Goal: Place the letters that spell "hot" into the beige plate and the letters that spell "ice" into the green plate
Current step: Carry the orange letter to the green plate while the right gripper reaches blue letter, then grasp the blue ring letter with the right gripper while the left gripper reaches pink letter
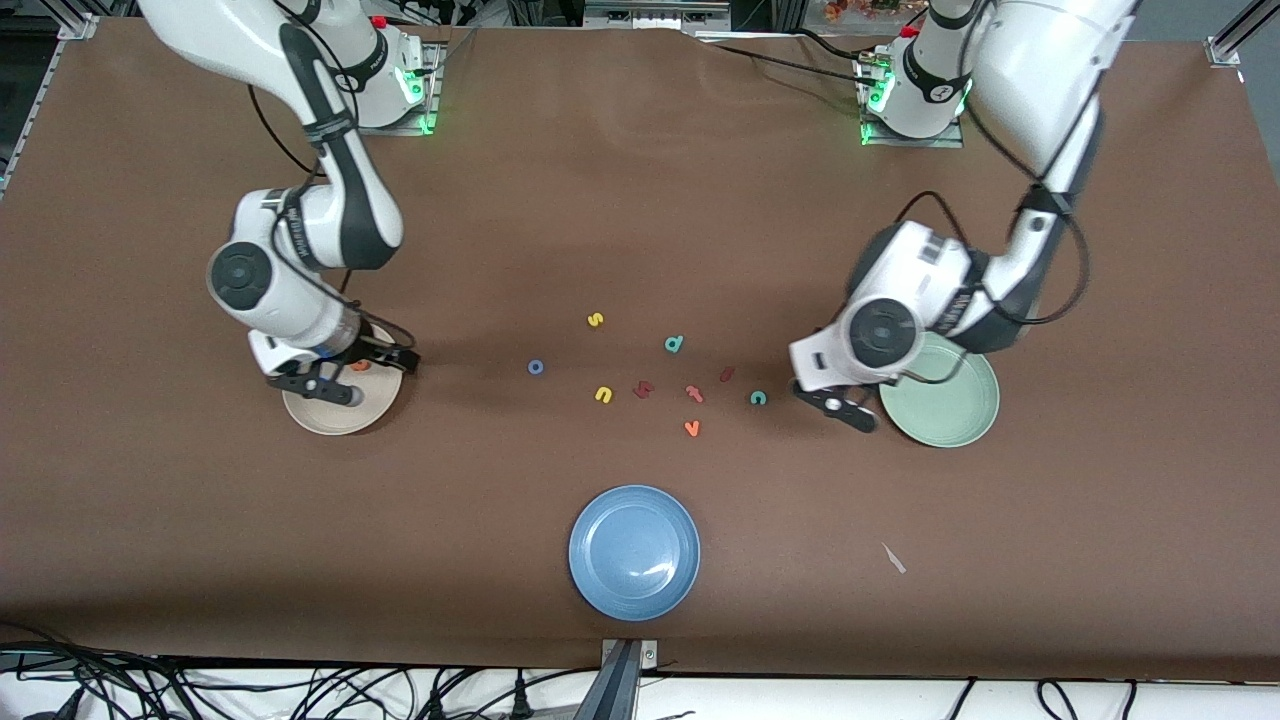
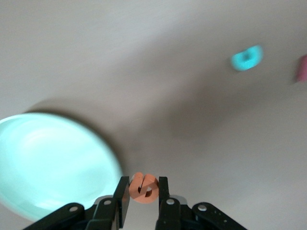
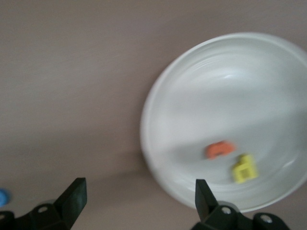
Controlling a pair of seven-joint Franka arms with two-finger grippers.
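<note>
My left gripper (image 2: 143, 190) is shut on the orange e (image 2: 143, 188), over the table just beside the rim of the green plate (image 2: 48, 163). In the front view that gripper (image 1: 848, 410) sits at the side of the green plate (image 1: 950, 420) that faces the right arm's end. The teal c (image 1: 759, 398) and the dark red i (image 1: 727, 374) lie close by on the table. My right gripper (image 3: 139, 194) is open and holds nothing, over the edge of the beige plate (image 3: 201, 96). An orange t (image 3: 220, 149) and a yellow h (image 3: 244, 168) lie in that plate. The blue o (image 1: 536, 367) lies on the table.
Loose letters lie mid-table: a yellow s (image 1: 595, 320), a teal d (image 1: 674, 344), a yellow arch (image 1: 603, 395), a dark red angular letter (image 1: 643, 388), a reddish-orange t (image 1: 694, 393) and an orange v (image 1: 691, 428). A blue plate (image 1: 634, 580) sits nearest the front camera.
</note>
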